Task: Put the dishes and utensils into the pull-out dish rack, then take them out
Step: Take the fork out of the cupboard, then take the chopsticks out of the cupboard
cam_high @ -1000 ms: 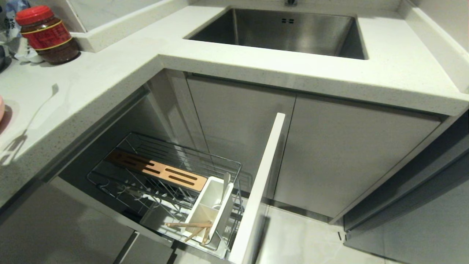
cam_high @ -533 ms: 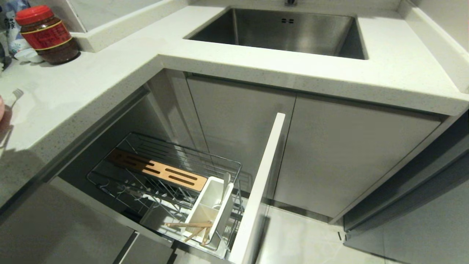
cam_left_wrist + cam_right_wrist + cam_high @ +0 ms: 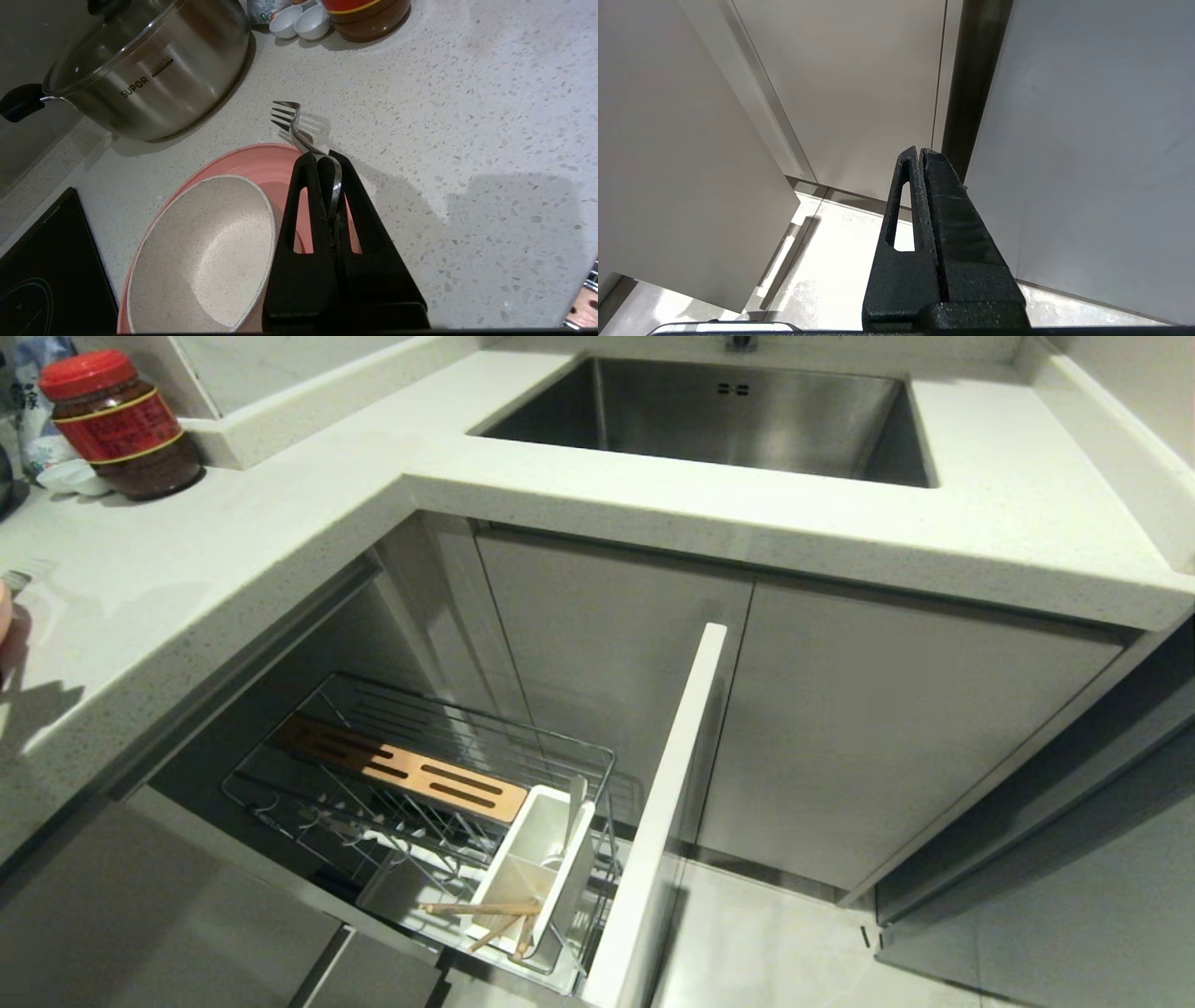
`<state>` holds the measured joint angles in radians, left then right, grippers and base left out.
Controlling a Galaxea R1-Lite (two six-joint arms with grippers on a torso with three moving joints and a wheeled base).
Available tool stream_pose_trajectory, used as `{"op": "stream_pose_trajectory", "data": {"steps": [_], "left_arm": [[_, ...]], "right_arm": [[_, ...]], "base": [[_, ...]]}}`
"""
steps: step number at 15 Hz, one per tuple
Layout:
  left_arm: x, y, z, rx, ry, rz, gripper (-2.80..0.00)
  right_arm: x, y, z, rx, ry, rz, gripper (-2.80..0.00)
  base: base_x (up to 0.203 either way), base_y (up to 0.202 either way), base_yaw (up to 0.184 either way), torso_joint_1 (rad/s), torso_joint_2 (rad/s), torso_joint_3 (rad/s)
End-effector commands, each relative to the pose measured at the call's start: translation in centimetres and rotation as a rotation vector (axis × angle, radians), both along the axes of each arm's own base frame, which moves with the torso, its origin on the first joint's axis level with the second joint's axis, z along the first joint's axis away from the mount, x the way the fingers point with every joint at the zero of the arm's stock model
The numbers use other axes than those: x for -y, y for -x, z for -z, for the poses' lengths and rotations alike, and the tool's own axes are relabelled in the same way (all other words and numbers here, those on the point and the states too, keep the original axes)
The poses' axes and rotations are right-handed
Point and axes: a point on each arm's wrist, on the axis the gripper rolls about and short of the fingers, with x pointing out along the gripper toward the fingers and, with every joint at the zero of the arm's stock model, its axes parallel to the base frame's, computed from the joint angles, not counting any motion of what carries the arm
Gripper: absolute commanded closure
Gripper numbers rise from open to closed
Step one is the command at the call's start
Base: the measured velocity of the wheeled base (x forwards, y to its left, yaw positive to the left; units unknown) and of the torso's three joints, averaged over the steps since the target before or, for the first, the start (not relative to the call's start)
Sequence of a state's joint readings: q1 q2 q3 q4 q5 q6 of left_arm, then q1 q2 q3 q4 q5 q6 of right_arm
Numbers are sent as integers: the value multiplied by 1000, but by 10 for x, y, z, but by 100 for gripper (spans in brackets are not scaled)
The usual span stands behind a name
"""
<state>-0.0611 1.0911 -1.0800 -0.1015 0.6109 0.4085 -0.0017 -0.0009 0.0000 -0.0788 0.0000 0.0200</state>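
While clamping the slim silver metal fork [image 3: 299, 126], the left gripper [image 3: 323, 161] is hovering over the speckled worktop [image 3: 467, 140] beside the pale-pink round plate [image 3: 261, 161].

Plate [image 3: 275, 161]: mostly covered by the bowl [image 3: 205, 252], which is itself cut by the frame edge. Fork [image 3: 299, 135]: handle hidden between the left gripper [image 3: 322, 161] fingers. Pot [image 3: 140, 70]: lid top cut off. Chopsticks [image 3: 485, 915]: lower ends hidden inside the utensil cup [image 3: 537, 868].
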Motion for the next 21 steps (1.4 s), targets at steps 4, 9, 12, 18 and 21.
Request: {"op": "stream_pose_trajectory", "data": {"steps": [4, 9, 12, 18, 21], "left_arm": [[0, -11, 10, -60, -17, -12, 0], [-1, -8, 31, -106, -22, -22, 0], [-1, -3, 41, -72, -22, -25, 0], [-5, 5, 47, -51, -20, -52, 0], [-6, 5, 48, -53, -21, -53, 0]], "right_arm": [[0, -2, 7, -26, 0, 0, 0], [0, -2, 7, -26, 0, 1, 0], [0, -2, 7, -26, 0, 0, 0], [0, -2, 7, -26, 0, 0, 0], [0, -2, 7, -26, 0, 0, 0]], "base": [[0, 0, 0, 0, 0, 0], [0, 0, 0, 0, 0, 0], [0, 0, 0, 0, 0, 0], [0, 0, 0, 0, 0, 0], [0, 0, 0, 0, 0, 0]]}}
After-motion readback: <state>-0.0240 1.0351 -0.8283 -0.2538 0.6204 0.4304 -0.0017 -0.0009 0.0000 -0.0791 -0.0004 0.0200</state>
